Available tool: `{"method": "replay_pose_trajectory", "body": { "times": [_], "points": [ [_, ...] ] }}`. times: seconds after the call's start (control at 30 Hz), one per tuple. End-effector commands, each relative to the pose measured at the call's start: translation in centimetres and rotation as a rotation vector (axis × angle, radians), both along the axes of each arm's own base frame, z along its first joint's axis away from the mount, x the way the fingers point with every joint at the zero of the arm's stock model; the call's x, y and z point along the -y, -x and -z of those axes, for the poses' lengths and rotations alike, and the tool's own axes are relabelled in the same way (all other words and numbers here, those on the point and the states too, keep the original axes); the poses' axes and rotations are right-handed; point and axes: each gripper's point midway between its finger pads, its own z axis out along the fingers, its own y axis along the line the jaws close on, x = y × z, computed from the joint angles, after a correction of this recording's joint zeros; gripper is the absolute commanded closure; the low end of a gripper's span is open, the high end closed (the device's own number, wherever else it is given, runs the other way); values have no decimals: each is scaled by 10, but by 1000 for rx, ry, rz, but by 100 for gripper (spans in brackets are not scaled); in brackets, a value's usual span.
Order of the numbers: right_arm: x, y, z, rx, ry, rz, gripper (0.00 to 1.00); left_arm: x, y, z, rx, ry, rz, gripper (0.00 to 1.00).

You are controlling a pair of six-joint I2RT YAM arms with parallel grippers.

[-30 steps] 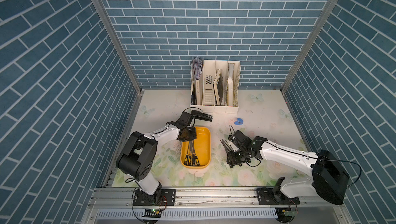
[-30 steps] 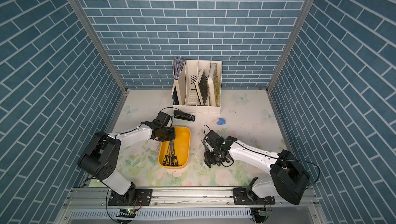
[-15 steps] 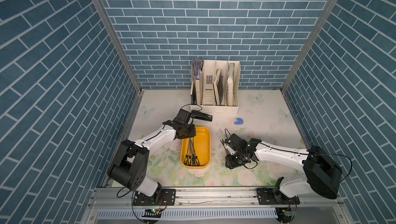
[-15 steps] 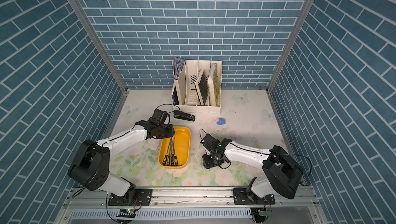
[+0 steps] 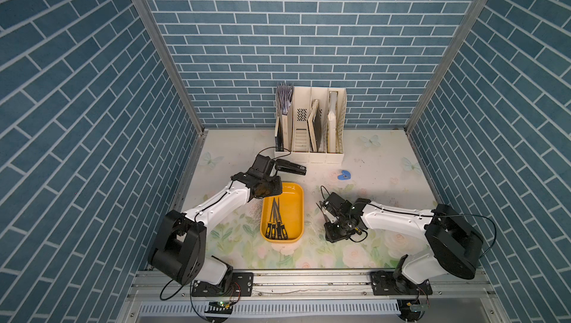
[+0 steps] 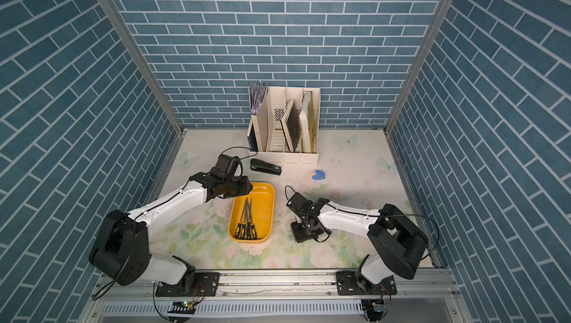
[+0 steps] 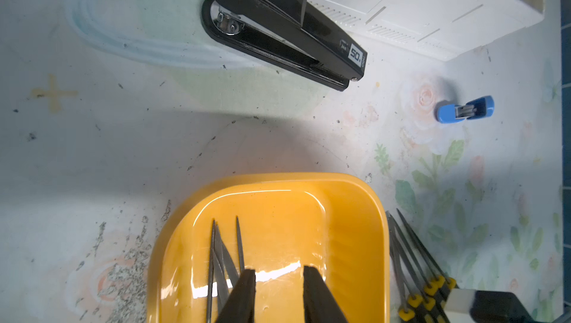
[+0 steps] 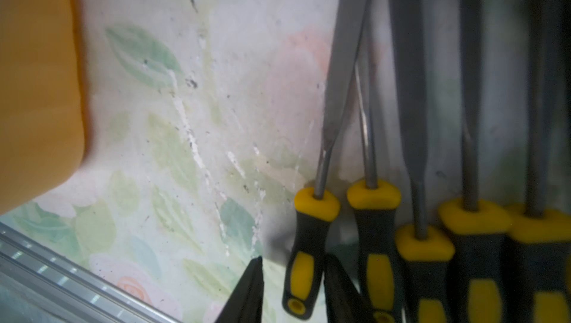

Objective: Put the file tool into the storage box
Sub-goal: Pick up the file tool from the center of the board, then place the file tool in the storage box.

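1. Floral tabletop [image 5: 370,164], blue brick walls [image 5: 278,43].
2. Storage box [image 5: 296,201] holds several files [image 5: 276,222]; left gripper [image 7: 279,270] over its rack-side end, jaws apart, empty.
3. Right gripper [image 8: 295,258] straddles a file tool [image 8: 304,244] handle on the table beside the box, gap on one side, not clamped.

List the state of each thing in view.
storage box: upright, holding files
loose files: lying flat beside the box
left gripper: open, empty, over the box
right gripper: open, straddling one loose file's handle
stapler: closed, lying flat
white rack: upright, holding books
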Motion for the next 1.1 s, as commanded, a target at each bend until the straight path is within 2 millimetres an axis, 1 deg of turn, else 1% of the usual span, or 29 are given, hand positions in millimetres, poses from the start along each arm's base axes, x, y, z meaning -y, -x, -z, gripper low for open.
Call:
{"method": "replay_pose_trajectory", "body": {
  "times": [0.0, 0.07, 0.13, 0.23, 0.37, 0.5, 0.57, 0.63, 0.73, 0.9, 1.0, 1.07],
  "points": [
    [6, -2, 12, 9, 58, -17, 71, 3, 1, -19, 28, 22, 10, 62],
    [8, -2, 13, 11, 69, -15, 81, 4, 1, -23, 37, 30, 11, 60],
    [10, -2, 11, 15, 74, -14, 85, 5, 2, -30, 50, 45, 15, 59],
    [12, -1, 1, 29, 65, -14, 87, 8, 3, -41, 68, 74, 21, 56],
    [12, 2, -16, 48, 33, -18, 88, 16, 5, -53, 86, 126, 33, 54],
    [3, 4, -39, 73, -46, -11, 91, 38, 11, -64, 110, 215, 62, 48],
    [-5, 5, -51, 84, -100, -12, 91, 55, 17, -69, 117, 263, 81, 46],
    [-13, 4, -63, 95, -146, -14, 91, 68, 21, -70, 122, 298, 74, 41],
    [-23, 3, -75, 112, -176, -25, 91, 81, 26, -64, 114, 304, 62, 39],
    [-37, 2, -86, 124, -205, -38, 91, 83, 28, -39, 65, 254, 18, 39],
    [-50, 5, -97, 125, -258, -46, 91, 85, 28, -31, 54, 252, 4, 40],
    [-58, 7, -101, 120, -291, -52, 91, 86, 28, -27, 49, 247, -2, 39]
  ]
}}
